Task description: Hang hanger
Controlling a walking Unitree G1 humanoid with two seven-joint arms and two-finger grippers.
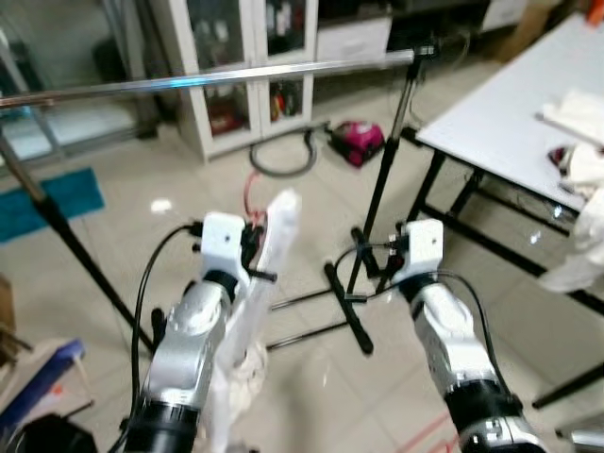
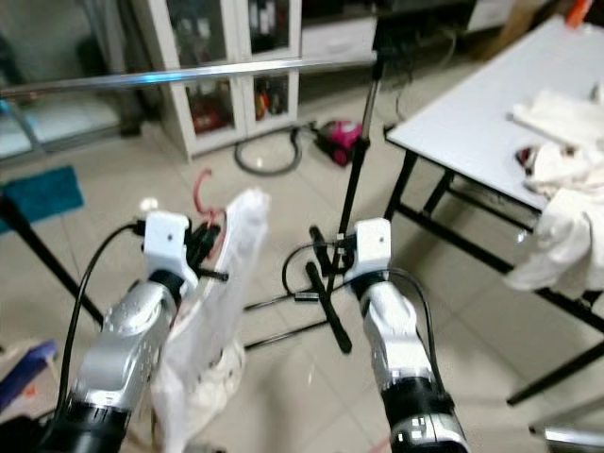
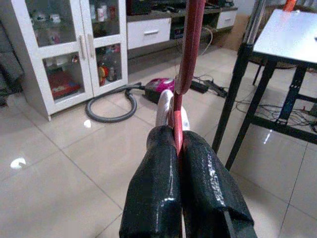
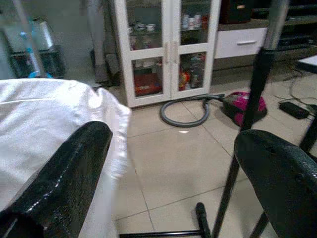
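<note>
A red hanger [image 3: 190, 44] carries a white garment [image 2: 226, 283] that droops beside my left arm. My left gripper [image 3: 178, 163] is shut on the hanger's red neck, and the hook [image 1: 250, 193] stands up above the fingers. High above and farther out, the silver rail [image 1: 236, 75] of the clothes rack runs across the scene. My right gripper [image 4: 168, 173] is open and empty, held right of the garment near the rack's black upright pole [image 1: 387, 160]. In the right wrist view the garment [image 4: 44, 119] lies beside one finger [image 4: 64, 183].
The rack's black base legs [image 1: 349, 311] cross the tiled floor between my arms. A white table [image 1: 510, 123] with crumpled clothes [image 2: 557, 245] stands to the right. A white glass-door cabinet [image 1: 236, 57], a magenta vacuum cleaner [image 1: 357, 140] with its hose, and a teal mat [image 1: 57, 203] lie beyond.
</note>
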